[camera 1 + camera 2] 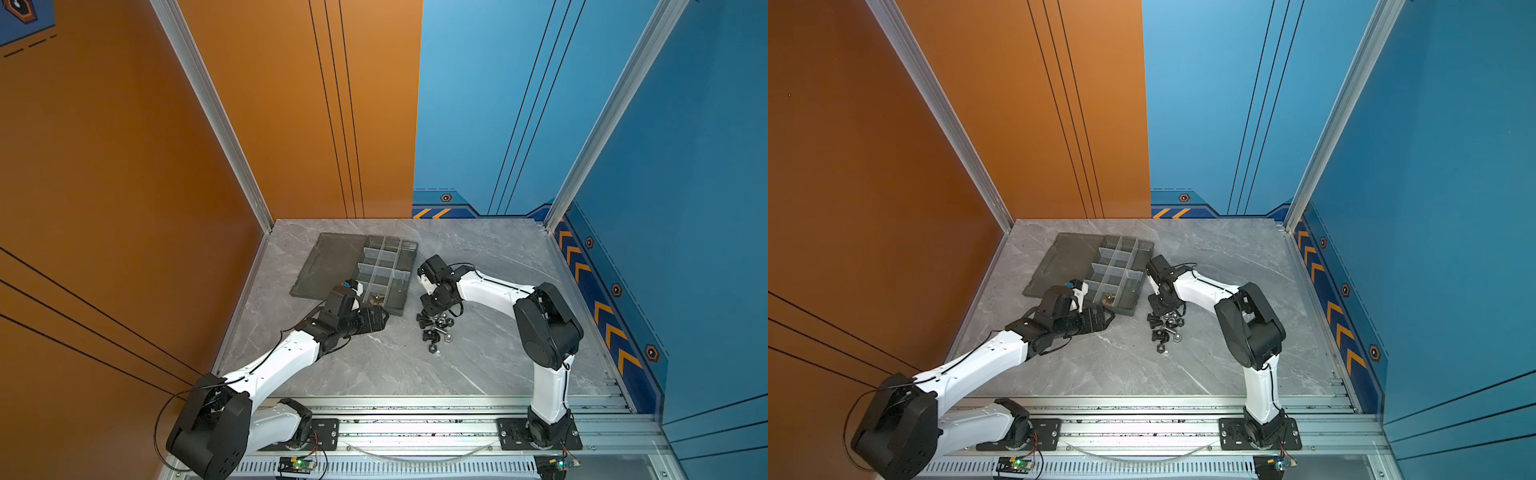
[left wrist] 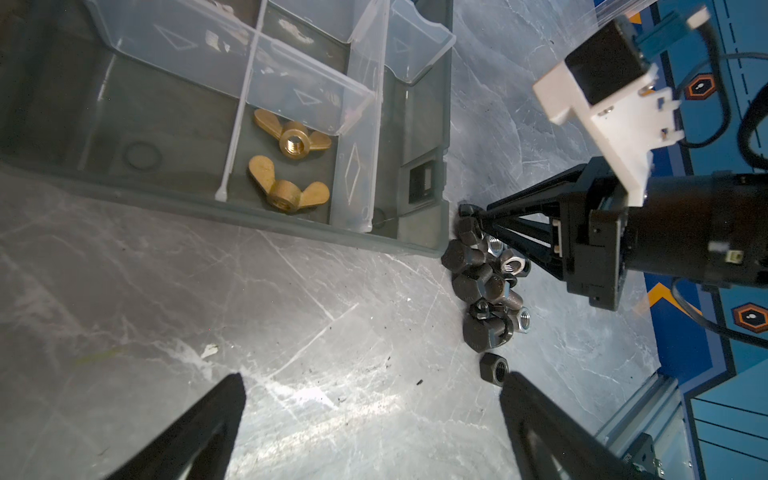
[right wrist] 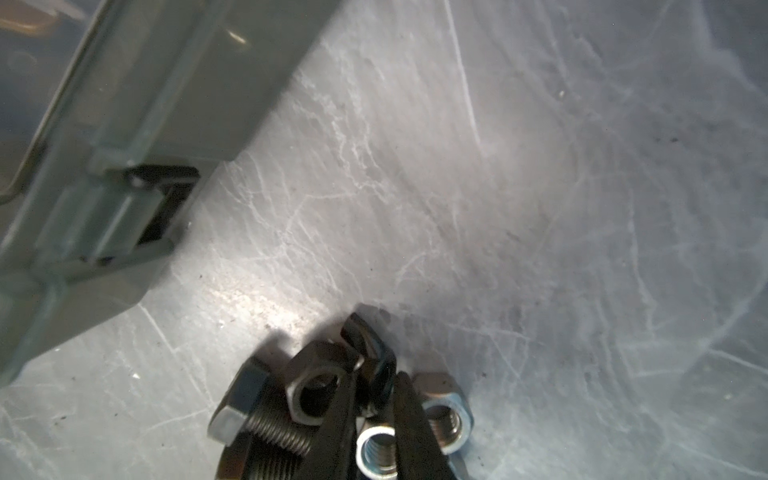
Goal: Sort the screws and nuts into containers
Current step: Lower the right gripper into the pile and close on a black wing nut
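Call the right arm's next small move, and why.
Probably a short opening of the jaws. The right gripper looks shut on a black nut at the edge of the pile, with silver nuts and a bolt crowding it. Opening first should let the fingers regrip the nut without dragging its neighbours, before it is carried to the tray beside the pile.

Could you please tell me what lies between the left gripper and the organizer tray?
Only bare marble tabletop lies between the left gripper and the organizer tray, as the left wrist view shows.
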Available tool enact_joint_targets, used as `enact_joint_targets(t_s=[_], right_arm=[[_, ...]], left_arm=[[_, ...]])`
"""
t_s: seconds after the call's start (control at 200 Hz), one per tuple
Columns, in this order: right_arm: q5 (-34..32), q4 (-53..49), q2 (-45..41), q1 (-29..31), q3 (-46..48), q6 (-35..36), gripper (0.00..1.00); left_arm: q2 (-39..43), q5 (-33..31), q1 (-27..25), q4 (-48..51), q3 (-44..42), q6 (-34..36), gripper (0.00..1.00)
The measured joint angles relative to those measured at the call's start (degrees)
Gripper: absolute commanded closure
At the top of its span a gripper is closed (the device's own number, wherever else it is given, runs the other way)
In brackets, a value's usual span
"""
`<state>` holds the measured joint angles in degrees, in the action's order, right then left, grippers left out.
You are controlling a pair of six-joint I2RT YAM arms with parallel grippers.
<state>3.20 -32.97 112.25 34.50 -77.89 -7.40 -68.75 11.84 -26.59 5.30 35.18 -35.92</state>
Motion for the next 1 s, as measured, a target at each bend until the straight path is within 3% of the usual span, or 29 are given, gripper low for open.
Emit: enact_joint_targets(t_s=[0.536, 1.001], right_arm=[[1.31, 0.13, -0.04, -0.76, 1.22, 0.00, 0.78], [2.34, 0.26, -0.04, -0.90, 1.18, 0.13, 0.88]], left_arm=[[-0.85, 0.00, -0.11, -0.02, 0.20, -0.15, 0.02], [-1.25, 0.00, -0.11, -0.04, 0.22, -0.15, 0.02]])
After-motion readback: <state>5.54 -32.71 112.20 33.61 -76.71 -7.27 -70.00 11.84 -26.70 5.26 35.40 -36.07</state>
